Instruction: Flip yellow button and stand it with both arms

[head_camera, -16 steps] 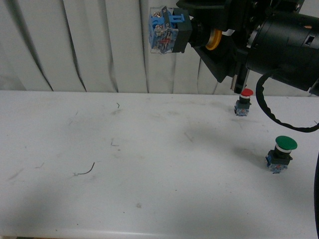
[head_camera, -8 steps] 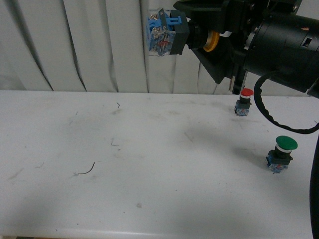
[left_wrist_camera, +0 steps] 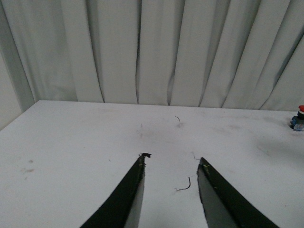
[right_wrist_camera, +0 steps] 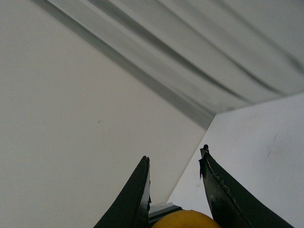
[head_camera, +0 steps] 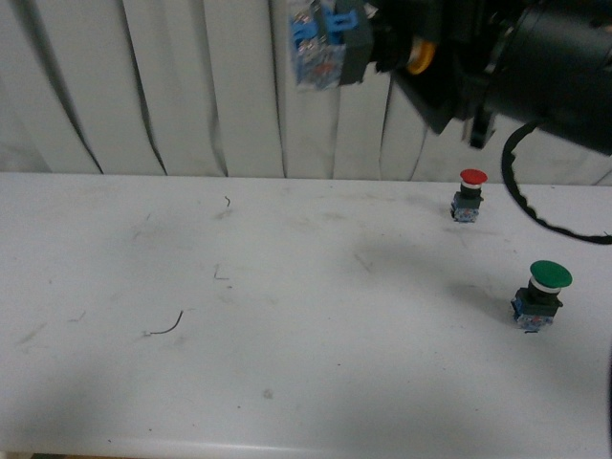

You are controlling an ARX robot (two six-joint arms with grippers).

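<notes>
The yellow button (head_camera: 330, 43) is held high in the air at the top of the front view, lying sideways: its blue-grey contact block points left and its yellow cap (head_camera: 418, 59) points right, into the black right arm (head_camera: 535, 67). My right gripper (right_wrist_camera: 175, 159) is shut on it; in the right wrist view the yellow cap (right_wrist_camera: 185, 220) sits between the fingers at the picture's edge. My left gripper (left_wrist_camera: 172, 160) is open and empty above the white table (left_wrist_camera: 71, 142). The left arm does not show in the front view.
A red-capped button (head_camera: 469, 194) stands at the back right of the table, also in the left wrist view (left_wrist_camera: 299, 118). A larger green-capped button (head_camera: 542, 295) stands nearer on the right. A small bent wire (head_camera: 167, 326) lies on the left. White curtains (head_camera: 143, 86) hang behind.
The right arm has lifted the yellow button higher, to the top edge of the front view. The buttons on the table have not moved.
</notes>
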